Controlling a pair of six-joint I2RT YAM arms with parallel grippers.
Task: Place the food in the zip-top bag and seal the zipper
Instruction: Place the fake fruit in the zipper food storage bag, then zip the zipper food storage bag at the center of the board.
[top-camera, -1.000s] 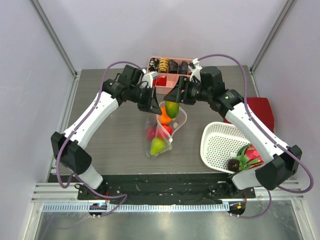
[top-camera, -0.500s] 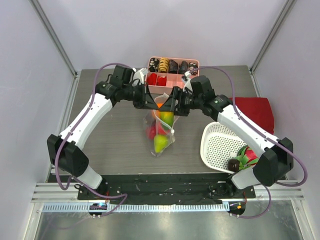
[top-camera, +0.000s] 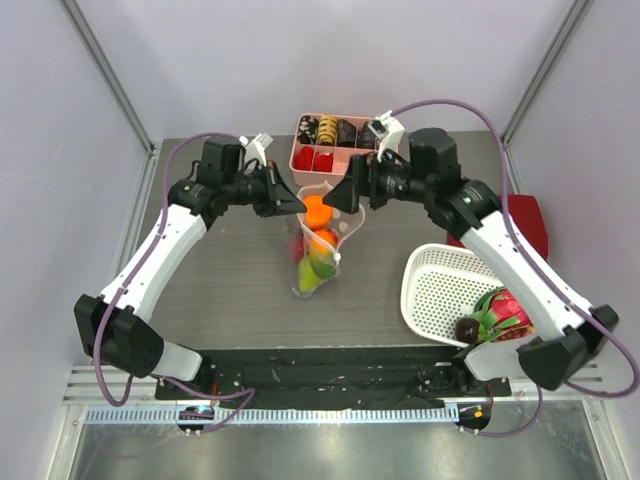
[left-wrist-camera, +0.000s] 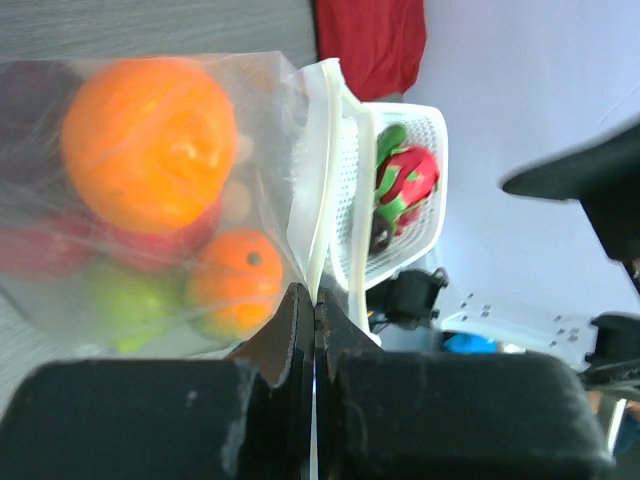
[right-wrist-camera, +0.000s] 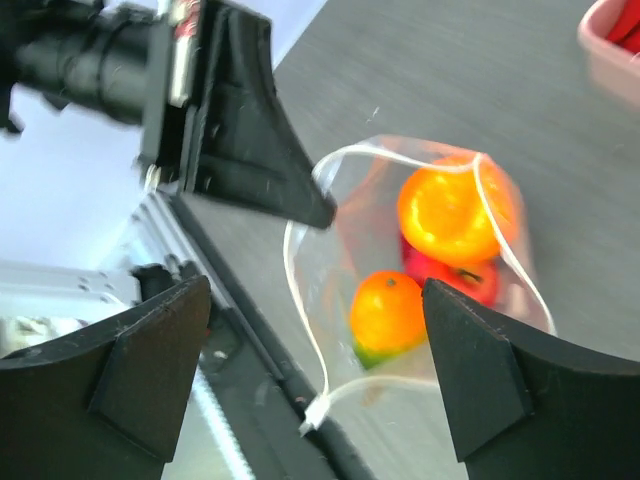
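Both arms reach in from the sides with elbows out, so their wrists face each other tip to tip. The left arm ends in the left gripper, which is clamped on the rim of the zip-top bag; the bag hangs below its fingertips. The right arm holds the right gripper just across the bag's mouth, fingers spread wide and holding nothing.

A second ago that gripper carried a green-yellow fruit above the mouth. The fruit is now in the bag, and the left arm has drawn back toward its own side, pulling the bag along.

The bag is clear, its mouth gaping upward between the two tips. The food fills it: a big orange fruit uppermost, then a smaller orange one, with red and green pieces beneath. The zipper is unsealed, a whitish strip running away from the left fingertips.
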